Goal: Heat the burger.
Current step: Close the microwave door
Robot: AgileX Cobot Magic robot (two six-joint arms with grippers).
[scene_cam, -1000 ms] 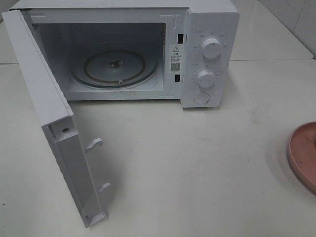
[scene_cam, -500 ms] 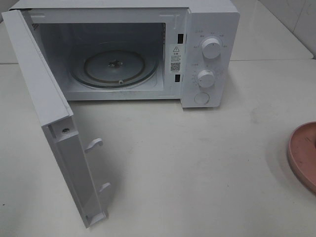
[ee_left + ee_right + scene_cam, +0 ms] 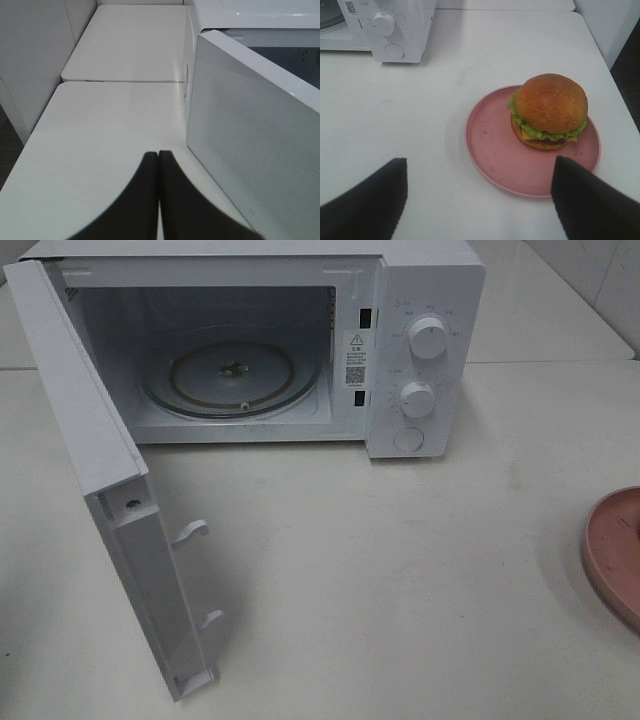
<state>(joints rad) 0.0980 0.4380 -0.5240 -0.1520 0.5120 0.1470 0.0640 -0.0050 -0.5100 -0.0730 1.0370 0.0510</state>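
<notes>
Burger (image 3: 549,111) sits on the pink plate (image 3: 490,145), toward one side of it, on the worktop (image 3: 445,100) well apart from the microwave (image 3: 420,350), whose door (image 3: 90,460) stands wide open with the glass tray (image 3: 232,375) bare inside. I judge the burger to be light and soft: the bun is glossy and may slip, the layers can slide over each other, and a hard squeeze would crush it. A safer hold is probably low on the two sides, around the patty and lower bun, or else to lift the plate by its rim. The right gripper (image 3: 477,200) hovers above the near edge of the plate, looking down on it, its fingers (image 3: 367,202) wide apart and touching nothing. The left gripper (image 3: 158,195) is beside the outer face of the door, above the worktop, with fingers pressed together and holding nothing.
</notes>
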